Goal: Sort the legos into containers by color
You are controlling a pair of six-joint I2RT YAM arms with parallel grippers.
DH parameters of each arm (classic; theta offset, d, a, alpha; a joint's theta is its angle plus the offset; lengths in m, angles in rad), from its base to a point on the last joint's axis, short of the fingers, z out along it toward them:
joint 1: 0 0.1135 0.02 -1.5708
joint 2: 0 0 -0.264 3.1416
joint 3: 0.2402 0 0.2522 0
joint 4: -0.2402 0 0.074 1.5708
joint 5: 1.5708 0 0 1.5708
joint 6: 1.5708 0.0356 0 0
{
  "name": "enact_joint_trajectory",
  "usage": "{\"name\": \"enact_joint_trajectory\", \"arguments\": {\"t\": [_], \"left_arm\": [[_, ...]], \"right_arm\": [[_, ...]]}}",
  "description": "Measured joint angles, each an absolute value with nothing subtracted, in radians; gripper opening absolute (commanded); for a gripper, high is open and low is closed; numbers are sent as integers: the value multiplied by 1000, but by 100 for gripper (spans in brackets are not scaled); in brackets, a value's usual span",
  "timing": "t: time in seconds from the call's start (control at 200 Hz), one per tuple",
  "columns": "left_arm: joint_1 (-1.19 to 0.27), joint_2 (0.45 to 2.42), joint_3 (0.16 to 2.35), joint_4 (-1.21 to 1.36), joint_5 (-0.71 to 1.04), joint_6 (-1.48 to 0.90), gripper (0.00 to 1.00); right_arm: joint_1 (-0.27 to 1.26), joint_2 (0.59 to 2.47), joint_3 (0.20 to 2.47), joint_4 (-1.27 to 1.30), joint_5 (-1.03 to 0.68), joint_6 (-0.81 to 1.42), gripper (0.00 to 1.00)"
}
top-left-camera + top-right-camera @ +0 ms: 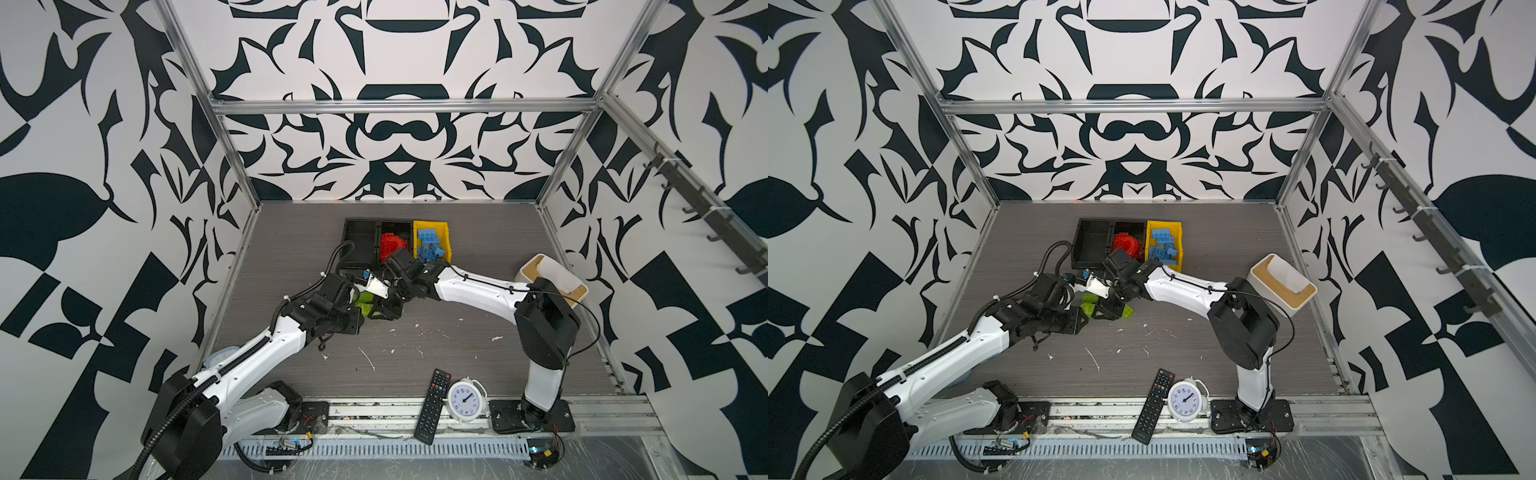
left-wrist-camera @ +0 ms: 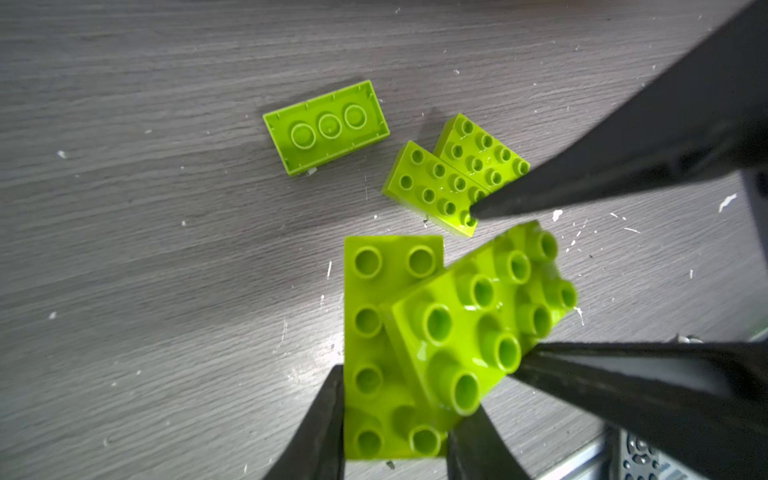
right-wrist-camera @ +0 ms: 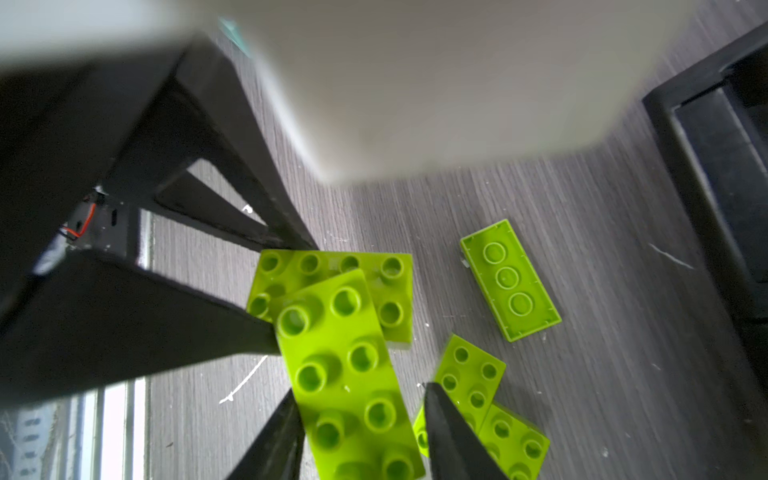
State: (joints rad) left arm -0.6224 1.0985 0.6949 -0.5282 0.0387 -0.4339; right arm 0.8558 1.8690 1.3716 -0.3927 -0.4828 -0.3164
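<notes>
While left pincer (image 2: 405, 388) clamps flat lego (image 2: 368, 291), right pincer (image 3: 360, 392) brackets tilted lego (image 3: 328, 332)

Both top views look down from high above the worktop's (image 1: 291, 249) front edge (framing nearly identical). Each wrist view faces down, close over the same green legos (image 2: 374, 291).

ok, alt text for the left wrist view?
Close-up: the left gripper clamps a flat studs-up lime brick, and a second lime brick lies tilted across it between the fingers of the right gripper. Beyond, on the grey wood-grain table, lie an upside-down lime brick and two studs-up ones side by side.
</notes>
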Motion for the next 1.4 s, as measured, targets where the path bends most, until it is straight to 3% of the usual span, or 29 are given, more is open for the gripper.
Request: {"name": "enact_joint_trajectory", "arguments": {"t": [0.315,0.435,0.53,0.835,1.085,1.255,1.4], "left_arm": [[-621,1077,693,-526,65,-437,21],[-619,1076,693,-517,64,-439,21],[-604,1076,693,-520,49,-447,22],[-575,1116,730,-534,-15,-426,24],[-397,1481,1112,-445,22,-309,23],[-358,1776,1404,-440,25,-229,22],[-344,1933,1526,-450,26,-199,22]], "right_arm": [[841,1858,1357,-360,-440,-282,39],[832,1855,1350,-347,-430,-249,42],[820,1853,1346,-329,-412,-207,53],[657,1595,1124,-175,-413,10,56],[532,1305,879,-93,-361,112,57],[514,1169,760,-88,-329,131,60],[499,1071,708,-86,-300,133,61]]}}
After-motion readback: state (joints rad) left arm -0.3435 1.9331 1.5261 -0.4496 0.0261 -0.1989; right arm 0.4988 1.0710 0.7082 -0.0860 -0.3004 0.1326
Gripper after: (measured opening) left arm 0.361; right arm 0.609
